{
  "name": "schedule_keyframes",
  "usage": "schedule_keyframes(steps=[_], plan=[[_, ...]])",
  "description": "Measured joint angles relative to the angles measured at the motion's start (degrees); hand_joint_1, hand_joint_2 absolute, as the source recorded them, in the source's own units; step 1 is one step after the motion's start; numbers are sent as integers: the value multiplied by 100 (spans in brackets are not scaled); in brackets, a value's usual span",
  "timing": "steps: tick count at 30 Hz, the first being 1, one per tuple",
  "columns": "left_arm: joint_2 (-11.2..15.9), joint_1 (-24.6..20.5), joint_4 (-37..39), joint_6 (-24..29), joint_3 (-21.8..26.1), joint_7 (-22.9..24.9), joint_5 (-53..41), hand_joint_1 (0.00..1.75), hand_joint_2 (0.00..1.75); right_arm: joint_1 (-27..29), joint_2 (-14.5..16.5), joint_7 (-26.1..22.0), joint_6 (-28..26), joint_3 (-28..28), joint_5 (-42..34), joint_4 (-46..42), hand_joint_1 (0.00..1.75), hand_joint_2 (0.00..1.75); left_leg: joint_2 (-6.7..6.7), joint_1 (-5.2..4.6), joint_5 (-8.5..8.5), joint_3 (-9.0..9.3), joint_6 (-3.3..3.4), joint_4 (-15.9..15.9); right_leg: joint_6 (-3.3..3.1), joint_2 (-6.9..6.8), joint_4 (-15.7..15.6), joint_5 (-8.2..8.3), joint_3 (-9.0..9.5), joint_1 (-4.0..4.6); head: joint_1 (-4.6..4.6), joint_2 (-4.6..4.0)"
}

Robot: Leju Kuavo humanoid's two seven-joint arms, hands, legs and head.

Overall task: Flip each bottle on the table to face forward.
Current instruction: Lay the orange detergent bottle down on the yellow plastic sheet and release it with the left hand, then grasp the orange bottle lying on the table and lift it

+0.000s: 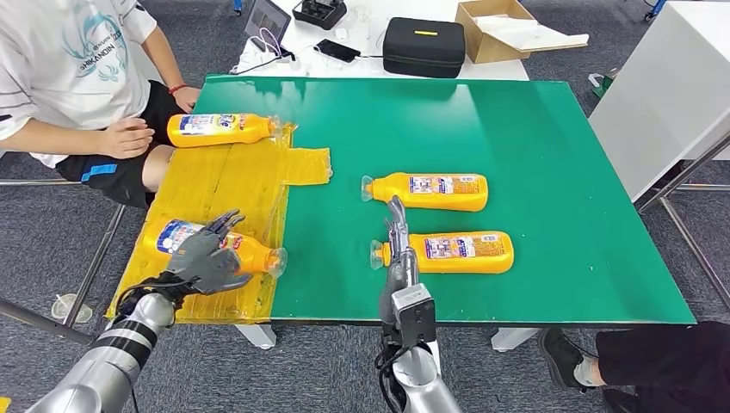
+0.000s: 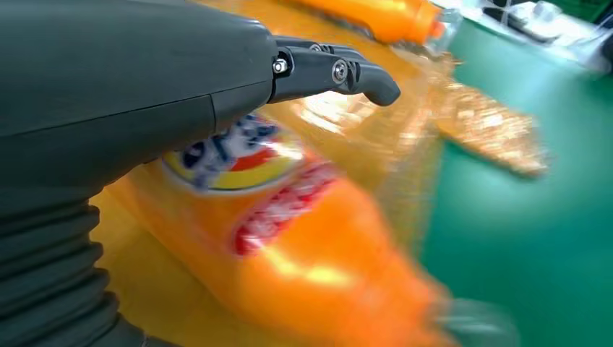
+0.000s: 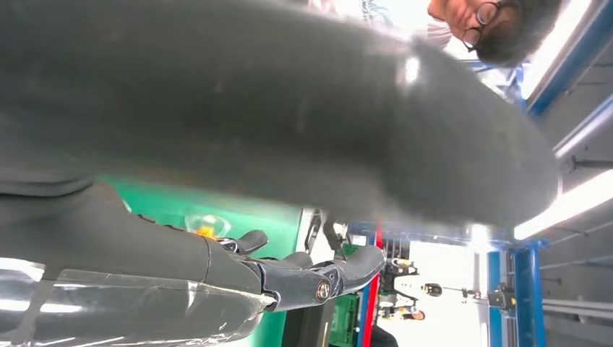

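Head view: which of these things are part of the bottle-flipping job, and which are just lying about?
Job:
orange plastic bottle under the left hand
orange bottle by the person
two orange bottles on the green mat
left hand

Lying about:
black zip case
open cardboard box
black phone

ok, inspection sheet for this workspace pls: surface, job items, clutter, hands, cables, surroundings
Surface: green table with a yellow taped sheet on its left part.
Job's things: four orange bottles, all lying down: far-left bottle, near-left bottle, two on the green, upper and lower.
Clutter: nothing seen on the green table.
Hands: left hand is moving over the near-left bottle; right hand is raised well above the lower bottle, fingers straight.
Cables: white cables on the far white table.
Surroundings: seated person, black case, cardboard box.
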Motion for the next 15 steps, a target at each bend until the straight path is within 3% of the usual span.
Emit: schedule_keyframes(steps=[3, 6, 9, 15], plan=[[-176, 414, -720, 28, 236, 3, 1709, 0, 175, -53, -55, 364, -251, -7, 615, 42, 0, 175, 10, -1, 1, -8, 1, 1, 1, 1, -1, 2, -16, -1, 1, 0], [-641, 675, -1551, 845, 911, 152, 2909, 0, 175, -236, -262, 1200, -513, -23, 1770, 104, 0, 175, 9, -6, 5, -24, 6, 4, 5, 1, -2, 6, -28, -5, 2, 1], [-979, 726, -2229, 1352, 1532, 297, 3429, 0, 175, -469, -515, 1725, -540, -111, 2479, 176, 0, 175, 9, -9, 5, -27, 7, 4, 7, 1, -2, 8, -28, -8, 1, 0], [-1260, 806, -2821, 1474, 2093, 204, 3677, 0, 175, -707, -785, 2074, -420, -212, 2947, 274, 0, 175, 9, -1, 4, -31, 6, 4, 5, 1, -1, 6, -32, -1, -1, 0]])
